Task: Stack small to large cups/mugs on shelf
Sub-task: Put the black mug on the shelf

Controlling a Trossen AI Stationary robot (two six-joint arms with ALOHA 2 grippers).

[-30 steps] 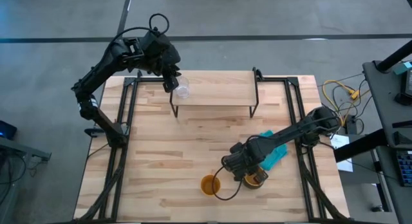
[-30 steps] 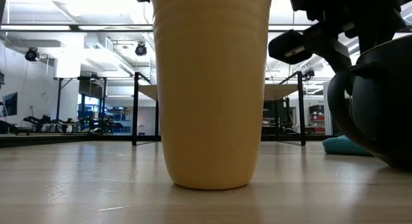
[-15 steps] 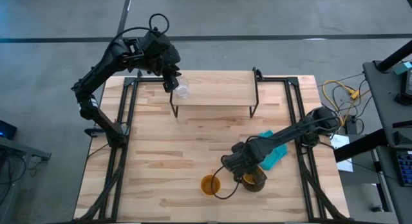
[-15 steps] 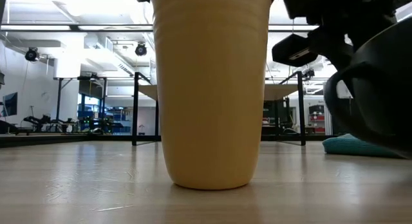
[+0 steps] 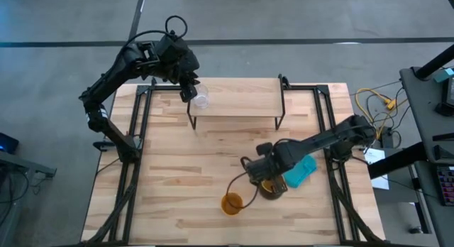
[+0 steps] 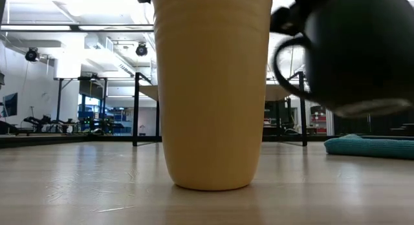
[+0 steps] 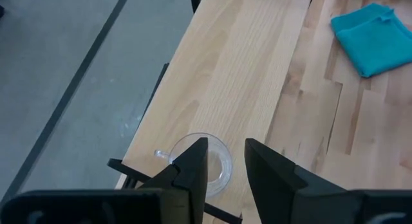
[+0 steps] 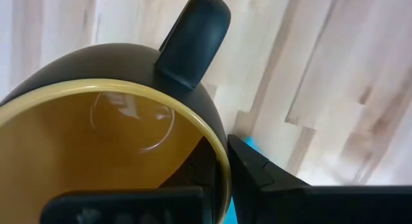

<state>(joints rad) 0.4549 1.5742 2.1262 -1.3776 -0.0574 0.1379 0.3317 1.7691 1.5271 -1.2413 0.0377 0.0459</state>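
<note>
The dark mug with the yellow-orange inside [image 5: 270, 186] hangs in my right gripper [image 5: 264, 180] over the table's near right part; in the low view the mug [image 6: 362, 50] floats above the tabletop. The handleless yellow-orange cup [image 5: 231, 203] stands on its base near the table's near edge and fills the low view [image 6: 212, 89]. The small clear cup [image 5: 201, 99] stands on the left end of the shelf [image 5: 241, 103]. My left gripper [image 7: 225, 169] is open right above the clear cup [image 7: 215, 166]; whether a finger touches it cannot be told. My right gripper pinches the mug's rim [image 8: 222, 169] on the side near the handle [image 8: 193, 37], one finger inside the mug and one finger [image 8: 261, 169] outside its wall, coming from above. The mug is lifted clear of the table and hangs roughly upright.
A teal cloth [image 5: 299, 172] lies flat just right of the held mug. The shelf's black legs [image 5: 191, 123] stand on the far half of the table. Bare wood stretches between the shelf and the yellow-orange cup.
My right gripper has risen and moved a little toward the far edge, carrying the mug with it. The mug, resting on the table a second ago, now hangs clear above it. The left arm and the clear cup have kept still.
</note>
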